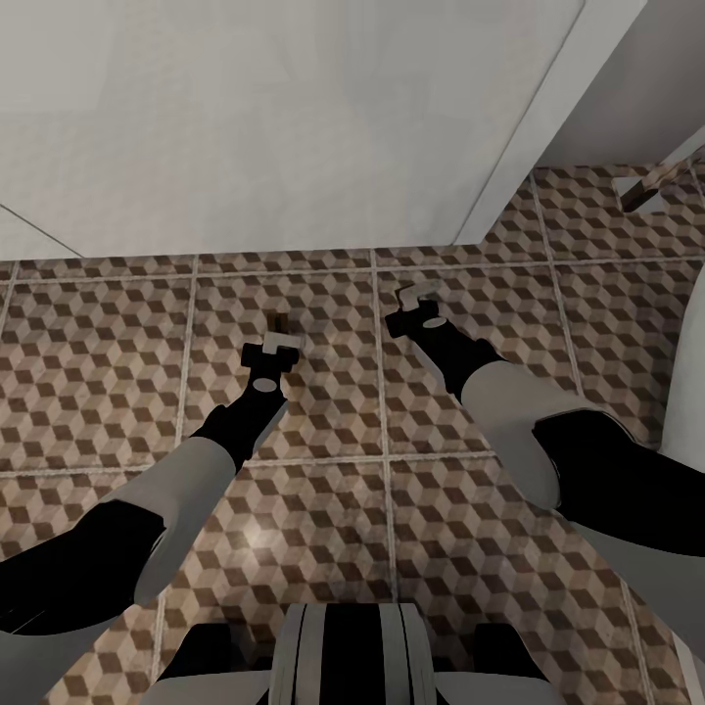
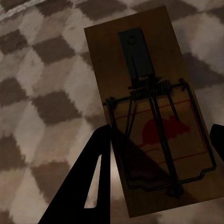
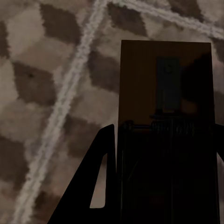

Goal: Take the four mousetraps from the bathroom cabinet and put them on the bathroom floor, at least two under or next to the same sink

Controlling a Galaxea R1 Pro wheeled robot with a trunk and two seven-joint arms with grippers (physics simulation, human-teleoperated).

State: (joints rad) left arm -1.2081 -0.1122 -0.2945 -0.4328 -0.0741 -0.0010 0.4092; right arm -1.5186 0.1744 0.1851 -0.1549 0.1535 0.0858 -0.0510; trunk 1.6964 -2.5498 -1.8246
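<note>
Both arms reach down to the bathroom floor [image 1: 98,352], tiled in a brown and beige cube pattern. My left gripper [image 1: 276,343] hangs just above a tile, shut on a mousetrap [image 1: 280,321] whose brown tip pokes out ahead of it. In the left wrist view this mousetrap [image 2: 135,70] lies slightly askew between the fingers of the left gripper [image 2: 161,130], its wire spring and red mouse print showing. My right gripper [image 1: 419,294] is low near a grout line. It [image 3: 163,128] is shut on a second, shadowed mousetrap [image 3: 140,70]. The sink and cabinet are not identifiable.
A broad white flat-faced unit [image 1: 294,117] rises just beyond both grippers, its corner edge running up to the right. A white curved fixture [image 1: 687,372] borders the right side. A small brown and white object [image 1: 646,186] lies far right. My base [image 1: 343,656] is below.
</note>
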